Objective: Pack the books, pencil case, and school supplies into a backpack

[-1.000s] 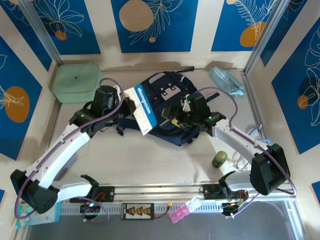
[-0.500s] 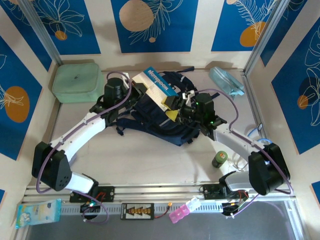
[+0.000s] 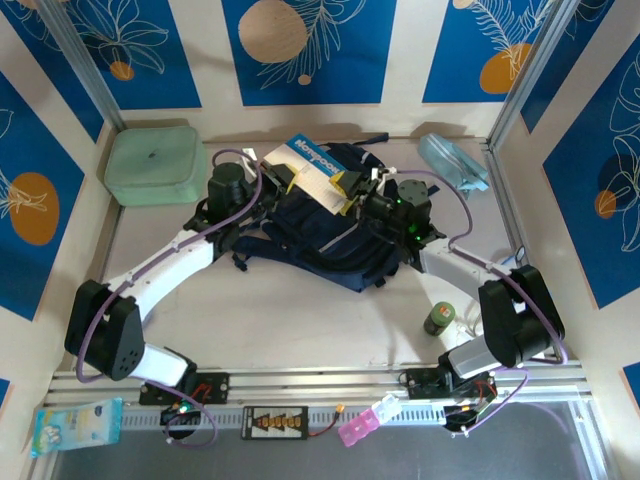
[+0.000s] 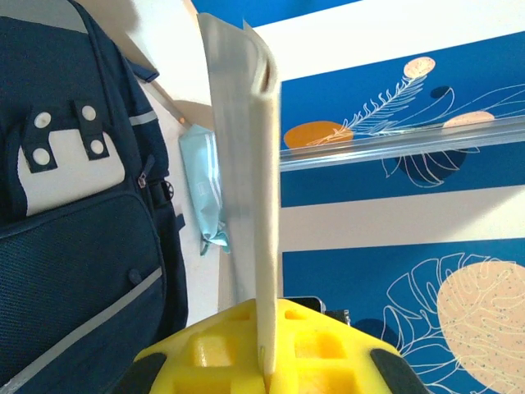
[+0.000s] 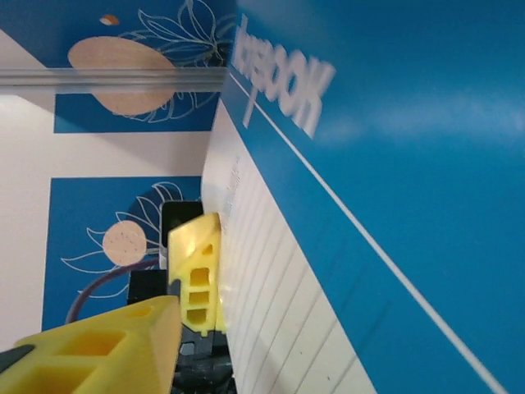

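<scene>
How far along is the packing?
Done: can't tell; the inside of the backpack is hidden. In hand: the left hand grips a notebook over the backpack, with the right hand open at its other end. Left: getting it in, then the pencil case in the back right corner, maybe the green bottle.

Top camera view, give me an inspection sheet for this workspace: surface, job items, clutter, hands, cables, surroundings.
Surface: beige table, no spills seen.
Job's things: navy backpack lying mid-table; blue notebook held above it; pale-blue pencil case far right.
Clutter: mint-green case far left; small green bottle near right.
Hands: left hand shut on the notebook's edge; right hand at its other end, grip unclear.
Cables: purple cables loop along both arms.
Surroundings: blue leaf-print wall panels.
</scene>
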You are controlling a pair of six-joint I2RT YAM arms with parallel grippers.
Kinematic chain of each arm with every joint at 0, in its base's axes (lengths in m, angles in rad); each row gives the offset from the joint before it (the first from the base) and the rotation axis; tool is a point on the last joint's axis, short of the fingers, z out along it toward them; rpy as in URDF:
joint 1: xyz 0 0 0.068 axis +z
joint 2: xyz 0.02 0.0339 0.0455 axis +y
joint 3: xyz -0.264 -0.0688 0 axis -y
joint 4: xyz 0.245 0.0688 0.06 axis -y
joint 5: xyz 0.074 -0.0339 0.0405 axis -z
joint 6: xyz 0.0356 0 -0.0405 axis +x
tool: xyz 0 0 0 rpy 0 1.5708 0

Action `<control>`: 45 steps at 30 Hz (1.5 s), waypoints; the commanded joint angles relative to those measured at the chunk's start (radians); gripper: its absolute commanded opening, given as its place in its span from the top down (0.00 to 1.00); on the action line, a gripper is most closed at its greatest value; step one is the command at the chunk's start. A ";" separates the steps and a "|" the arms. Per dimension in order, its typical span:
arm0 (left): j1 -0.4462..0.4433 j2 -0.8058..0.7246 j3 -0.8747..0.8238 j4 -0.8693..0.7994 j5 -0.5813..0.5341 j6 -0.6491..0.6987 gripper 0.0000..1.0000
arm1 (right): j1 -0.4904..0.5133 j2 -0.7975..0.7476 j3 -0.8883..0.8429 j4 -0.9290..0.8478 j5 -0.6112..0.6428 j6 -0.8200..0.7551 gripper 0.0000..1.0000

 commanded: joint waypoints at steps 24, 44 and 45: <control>-0.043 0.019 0.178 -0.534 0.032 0.589 0.17 | -0.094 -0.214 0.060 -0.598 0.072 -0.352 1.00; -0.397 0.638 0.821 -1.037 -0.266 1.263 0.10 | -0.477 -0.544 0.084 -1.231 0.194 -0.686 1.00; -0.400 0.669 0.857 -1.056 -0.270 1.267 0.12 | -0.491 -0.549 0.086 -1.245 0.196 -0.693 1.00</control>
